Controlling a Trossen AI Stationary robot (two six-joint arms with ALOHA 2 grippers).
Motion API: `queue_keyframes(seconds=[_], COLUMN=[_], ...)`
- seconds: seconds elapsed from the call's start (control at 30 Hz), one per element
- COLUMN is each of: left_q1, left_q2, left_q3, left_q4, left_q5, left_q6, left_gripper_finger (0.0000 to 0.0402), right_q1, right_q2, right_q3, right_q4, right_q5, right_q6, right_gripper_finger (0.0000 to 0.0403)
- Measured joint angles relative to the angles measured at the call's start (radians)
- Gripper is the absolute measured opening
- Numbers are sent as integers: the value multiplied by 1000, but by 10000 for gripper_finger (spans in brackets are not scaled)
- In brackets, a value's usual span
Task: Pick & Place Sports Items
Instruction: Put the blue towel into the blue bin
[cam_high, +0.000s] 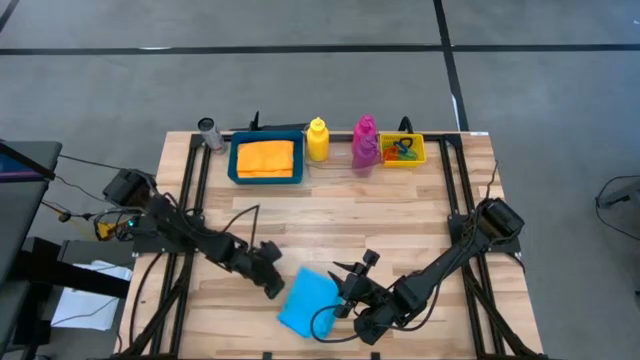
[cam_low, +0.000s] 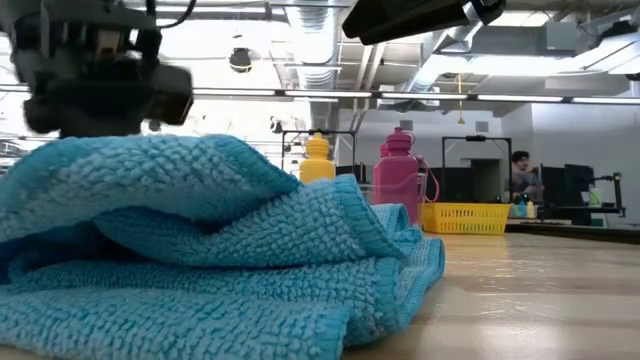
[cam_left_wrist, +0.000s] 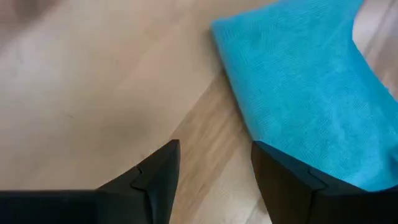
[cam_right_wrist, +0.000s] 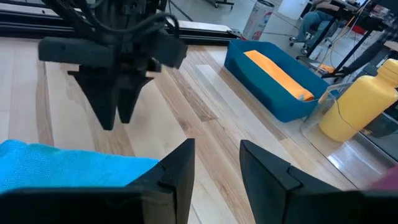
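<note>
Wooden surface (cam_high: 330, 220) spans mid-frame. Cyan cloth (cam_high: 306, 301) lies folded at lower centre, between both arms. Left pincer (cam_high: 270, 281), part open and empty, sits at its left edge; right pincer (cam_high: 345, 300), slightly parted and empty, at its right. Risk: both closing together could collide or drag the cloth unfolded.

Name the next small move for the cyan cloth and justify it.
Probably slide the left end effector sideways onto the cyan cloth edge, then close. Its open fingers stand mostly over bare wood beside the folded cloth, and the orange cloth already lies in the blue tray.
</note>
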Motion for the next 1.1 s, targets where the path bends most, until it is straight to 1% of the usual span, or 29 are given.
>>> queue_keyframes(seconds=[0.13, 0.17, 0.27, 0.4, 0.5, 0.6, 0.63, 0.7, 0.77, 0.83, 0.9, 0.97, 1.0, 1.1], left_q1=[9, 13, 25, 43, 53, 56, 55, 52, 47, 45, 44, 39, 36, 26], left_q2=[19, 27, 71, 157, 241, 329, 356, 409, 442, 458, 462, 455, 451, 418], left_q3=[-76, -87, -89, -84, -42, 48, 80, 147, 195, 228, 240, 240, 238, 235], left_q4=[190, 217, 274, 407, 484, 494, 492, 480, 466, 440, 436, 441, 442, 430], left_q5=[42, 48, 63, 130, 187, 248, 263, 288, 300, 307, 318, 327, 328, 306], left_q6=[-76, -81, -113, -167, -187, -186, -177, -100, -11, 42, 88, 134, 157, 246], left_gripper_finger=[202, 203, 209, 215, 218, 218, 218, 212, 193, 156, 100, 35, 19, 8], right_q1=[0, 0, -6, -10, -11, -11, -11, -11, -11, -7, -5, -4, -4, -4], right_q2=[0, 0, 0, 0, 0, 0, 0, 0, 0, 0, 0, 0, 0, 0], right_q3=[0, 0, 0, 0, 0, 0, 0, 0, 0, 0, 0, 0, 0, 0], right_q4=[1, 1, 2, 2, 1, -2, -2, -3, -3, -3, -2, -3, -2, -2], right_q5=[0, 0, 0, 0, -6, -9, -10, -10, -10, -10, -12, -16, -17, -16], right_q6=[0, 0, -12, -18, -18, -18, -19, -19, -19, -19, -19, -19, -19, -19], right_gripper_finger=[119, 119, 119, 119, 119, 119, 119, 119, 119, 119, 119, 119, 119, 119])
